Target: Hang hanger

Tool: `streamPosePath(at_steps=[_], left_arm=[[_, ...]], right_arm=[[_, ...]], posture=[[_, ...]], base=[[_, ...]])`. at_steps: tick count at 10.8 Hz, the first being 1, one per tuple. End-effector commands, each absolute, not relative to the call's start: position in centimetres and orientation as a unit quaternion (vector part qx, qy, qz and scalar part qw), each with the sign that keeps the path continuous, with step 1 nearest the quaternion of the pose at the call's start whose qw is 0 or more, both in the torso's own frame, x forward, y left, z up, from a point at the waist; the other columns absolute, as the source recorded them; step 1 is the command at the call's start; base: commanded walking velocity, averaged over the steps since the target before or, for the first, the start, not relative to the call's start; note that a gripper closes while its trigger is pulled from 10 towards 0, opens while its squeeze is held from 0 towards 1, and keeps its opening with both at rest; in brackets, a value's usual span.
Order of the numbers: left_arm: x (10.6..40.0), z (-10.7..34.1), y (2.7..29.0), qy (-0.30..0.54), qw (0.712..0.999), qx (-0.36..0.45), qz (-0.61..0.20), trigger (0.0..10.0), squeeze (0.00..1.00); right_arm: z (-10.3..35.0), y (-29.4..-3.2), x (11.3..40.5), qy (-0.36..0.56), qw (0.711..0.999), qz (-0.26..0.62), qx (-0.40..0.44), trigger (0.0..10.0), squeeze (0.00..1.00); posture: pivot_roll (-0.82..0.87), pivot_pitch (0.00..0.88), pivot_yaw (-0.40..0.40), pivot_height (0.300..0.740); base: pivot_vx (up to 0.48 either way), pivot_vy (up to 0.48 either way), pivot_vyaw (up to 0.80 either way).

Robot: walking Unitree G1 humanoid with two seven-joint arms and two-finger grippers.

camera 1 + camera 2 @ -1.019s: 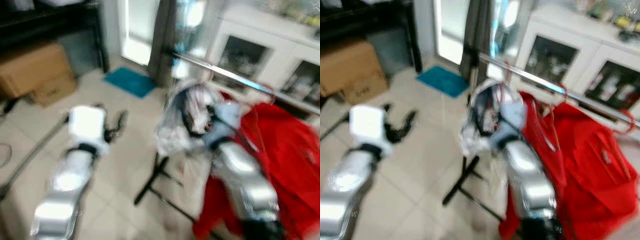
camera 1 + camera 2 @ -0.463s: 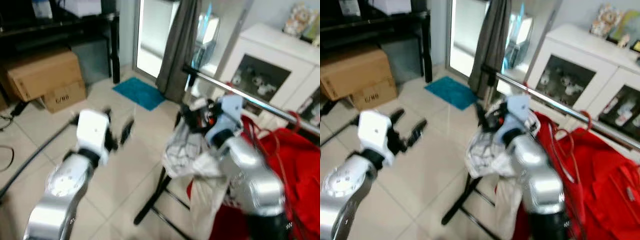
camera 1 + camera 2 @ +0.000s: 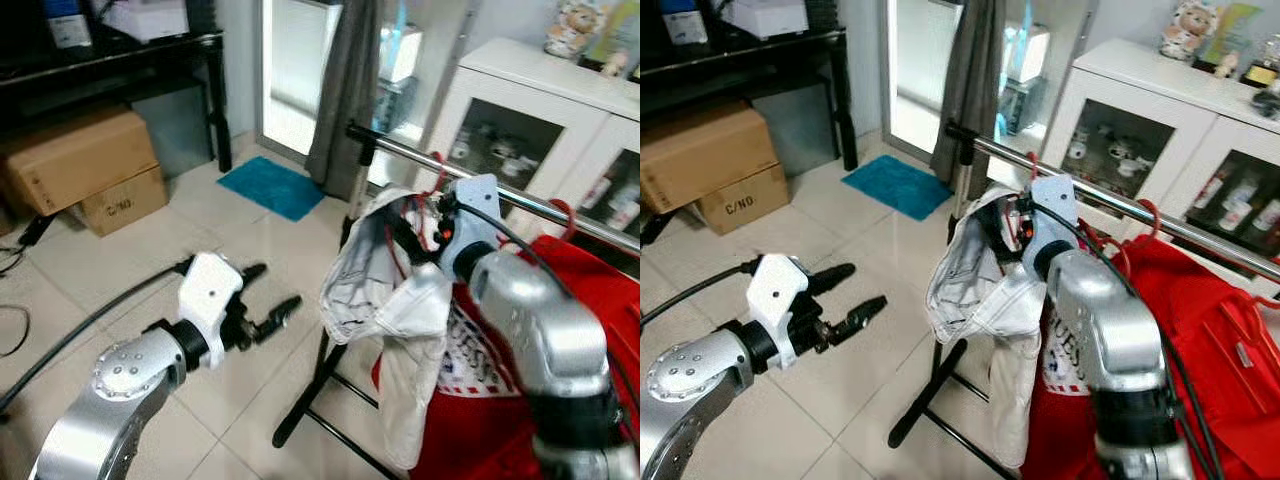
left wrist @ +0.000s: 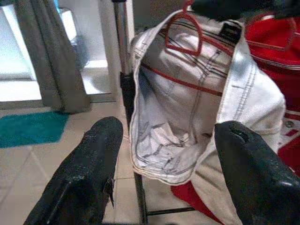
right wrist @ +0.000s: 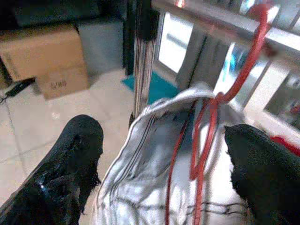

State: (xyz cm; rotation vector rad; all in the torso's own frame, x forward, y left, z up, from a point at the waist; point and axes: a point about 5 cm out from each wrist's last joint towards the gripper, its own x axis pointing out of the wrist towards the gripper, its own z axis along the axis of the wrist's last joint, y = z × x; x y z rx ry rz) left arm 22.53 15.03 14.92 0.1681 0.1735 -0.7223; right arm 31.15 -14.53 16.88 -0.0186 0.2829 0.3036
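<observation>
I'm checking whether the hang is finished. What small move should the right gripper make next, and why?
Probably draw the right gripper straight back. Its fingers stand open on either side of the red hanger, whose hook looks already over the chrome rail, with the white garment hanging from it.

Head stereo pair looks forward and down from standing height onto the chrome clothes rail (image 3: 1110,195) and the tiled floor (image 3: 120,250). Left wrist view faces the white garment on a red wire hanger (image 4: 187,112) from nearby. Right wrist view sits close under the same hanger, facing the rail.
</observation>
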Motion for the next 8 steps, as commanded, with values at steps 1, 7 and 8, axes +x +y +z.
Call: streamPosePath(at_steps=[1,7,8], left_arm=[[22.4,15.1,14.5,0.082,0.922,0.078,-0.37,10.0,0.0],[21.8,15.3,13.7,0.083,0.915,0.063,-0.389,10.0,0.0],[21.9,15.2,13.6,0.084,0.915,0.063,-0.39,10.0,0.0]], right_arm=[[16.6,-14.8,31.5,0.159,0.976,0.15,0.001,10.0,0.25],[16.4,-15.7,33.1,0.201,0.972,0.117,-0.027,10.0,0.0],[16.4,-15.7,33.1,0.202,0.972,0.117,-0.027,10.0,0.0]], posture=[[-0.03,0.0,-0.1,0.74],[-0.02,0.0,-0.12,0.74],[-0.02,0.0,-0.118,0.74]], base=[[0.0,0.0,0.0],[0.0,0.0,0.0],[0.0,0.0,0.0]])
